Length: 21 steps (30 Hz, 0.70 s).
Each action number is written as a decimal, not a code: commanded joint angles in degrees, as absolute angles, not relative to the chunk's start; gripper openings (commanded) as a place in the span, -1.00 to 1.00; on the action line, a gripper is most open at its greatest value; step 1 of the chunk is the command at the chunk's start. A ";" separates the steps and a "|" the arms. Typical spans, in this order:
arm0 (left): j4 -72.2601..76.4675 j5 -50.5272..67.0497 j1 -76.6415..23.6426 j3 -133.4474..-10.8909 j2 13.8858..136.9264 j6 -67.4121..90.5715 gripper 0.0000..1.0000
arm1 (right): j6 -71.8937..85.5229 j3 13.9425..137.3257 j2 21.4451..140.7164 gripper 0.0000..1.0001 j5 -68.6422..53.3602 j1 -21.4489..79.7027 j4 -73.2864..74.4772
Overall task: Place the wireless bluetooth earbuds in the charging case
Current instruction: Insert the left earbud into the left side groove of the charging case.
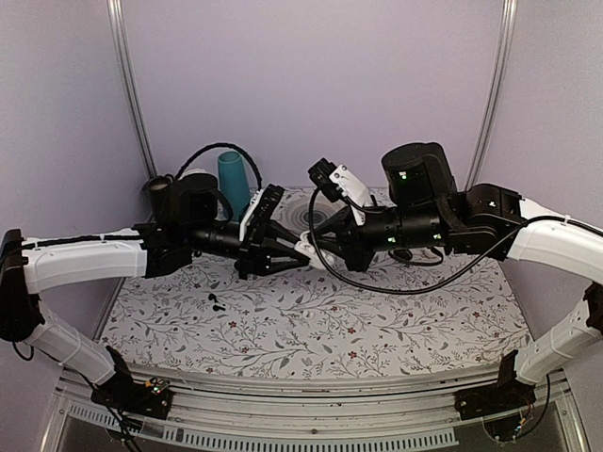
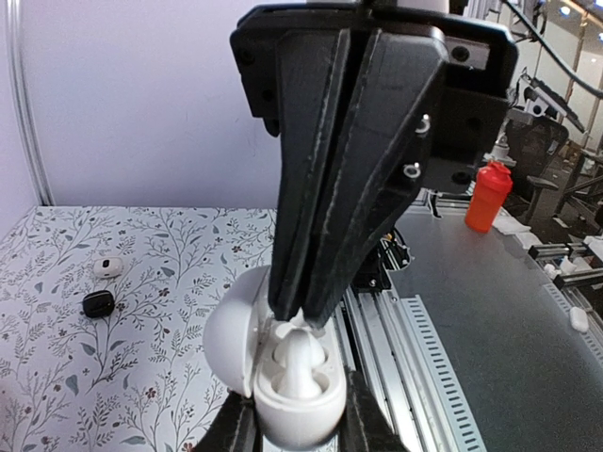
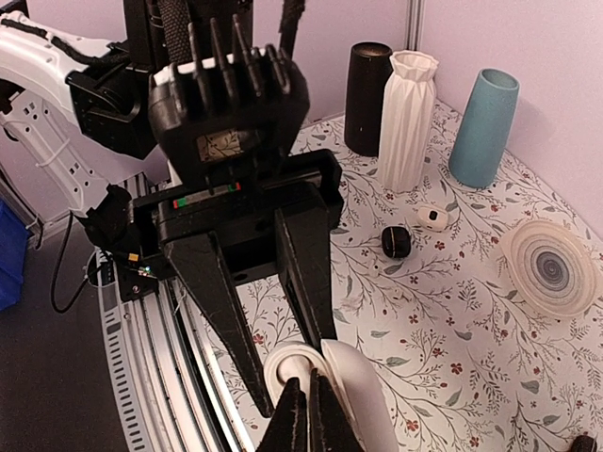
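Note:
My left gripper [image 2: 294, 428] is shut on an open white charging case [image 2: 294, 400], one finger on each side of its body, the lid [image 2: 231, 339] swung open to the left. My right gripper [image 3: 309, 419] comes at it head on, its fingertips [image 2: 287, 299] pinched on a white earbud [image 2: 301, 358] that sits in a well of the case. In the top view both grippers [image 1: 290, 256] [image 1: 322, 249] meet above the mat's middle. Two black earbuds [image 1: 217, 301] lie on the mat.
A closed black case [image 3: 396, 241] and a closed white case [image 3: 432, 217] lie on the floral mat. Behind them stand a black cylinder [image 3: 367, 85], a white ribbed vase [image 3: 407, 108] and a teal vase [image 3: 482, 127]. A ringed round coaster [image 3: 551, 268] lies at the right.

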State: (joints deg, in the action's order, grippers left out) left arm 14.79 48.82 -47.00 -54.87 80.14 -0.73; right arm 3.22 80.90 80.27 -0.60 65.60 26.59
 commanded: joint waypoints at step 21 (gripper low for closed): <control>19.04 44.42 -47.56 -53.61 77.32 -1.31 -1.00 | 2.72 80.91 83.90 -0.94 -3.40 65.56 29.18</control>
